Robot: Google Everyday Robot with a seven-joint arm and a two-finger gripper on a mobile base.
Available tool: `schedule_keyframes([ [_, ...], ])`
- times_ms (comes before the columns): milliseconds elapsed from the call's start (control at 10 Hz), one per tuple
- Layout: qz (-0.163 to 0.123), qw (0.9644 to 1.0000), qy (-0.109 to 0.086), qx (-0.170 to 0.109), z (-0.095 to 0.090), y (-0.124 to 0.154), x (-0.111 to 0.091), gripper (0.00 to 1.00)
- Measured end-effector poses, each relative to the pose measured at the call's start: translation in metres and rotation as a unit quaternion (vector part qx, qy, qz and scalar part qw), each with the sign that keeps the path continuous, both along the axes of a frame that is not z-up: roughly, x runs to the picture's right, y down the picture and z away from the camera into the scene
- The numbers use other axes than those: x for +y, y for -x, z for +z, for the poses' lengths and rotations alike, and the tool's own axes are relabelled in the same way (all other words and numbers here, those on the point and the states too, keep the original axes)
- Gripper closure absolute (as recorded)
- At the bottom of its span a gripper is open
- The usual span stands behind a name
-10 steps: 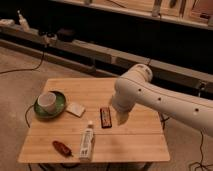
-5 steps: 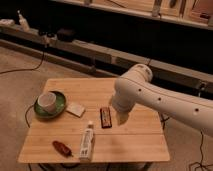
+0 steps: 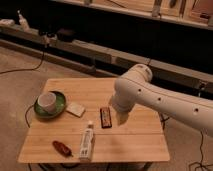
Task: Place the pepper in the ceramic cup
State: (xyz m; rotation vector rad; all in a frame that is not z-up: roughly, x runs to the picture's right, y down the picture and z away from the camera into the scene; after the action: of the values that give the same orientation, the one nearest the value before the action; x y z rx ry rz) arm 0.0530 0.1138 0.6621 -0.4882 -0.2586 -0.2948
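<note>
pincer [image 3: 120, 118] over table [image 3: 137, 136], pepper [image 3: 62, 148] at front edge

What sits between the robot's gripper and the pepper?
In the camera view, a white tube lies between the gripper, high over the wooden table, and the pepper.

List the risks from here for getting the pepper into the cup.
1. The tool hangs over the table, right of centre and far from the pepper. The white tube and dark bar lie between them and may get knocked.
2. The pepper lies near the table's front left edge, so a clumsy grasp might push it off.
3. The ceramic cup stands on a green plate, and a bump could shift it.
</note>
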Motion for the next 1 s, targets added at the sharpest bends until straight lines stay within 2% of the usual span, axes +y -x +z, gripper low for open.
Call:
schedule_keyframes([
  [200,-0.003,0.9998,-0.001,-0.02,0.003,0.04,0.018,0.35],
  [300,-0.004,0.9992,0.004,-0.04,0.005,0.075,0.037,0.35],
  [400,-0.001,0.9987,0.007,-0.05,0.009,0.096,0.053,0.35],
  [500,0.007,0.9985,0.008,-0.053,0.013,0.11,0.064,0.35],
  [600,0.021,0.9984,0.001,-0.053,0.023,0.125,0.074,0.35],
  [800,0.028,0.9981,-0.006,-0.055,0.033,0.14,0.085,0.35],
  [1000,0.029,0.998,-0.009,-0.055,0.035,0.143,0.088,0.35],
])
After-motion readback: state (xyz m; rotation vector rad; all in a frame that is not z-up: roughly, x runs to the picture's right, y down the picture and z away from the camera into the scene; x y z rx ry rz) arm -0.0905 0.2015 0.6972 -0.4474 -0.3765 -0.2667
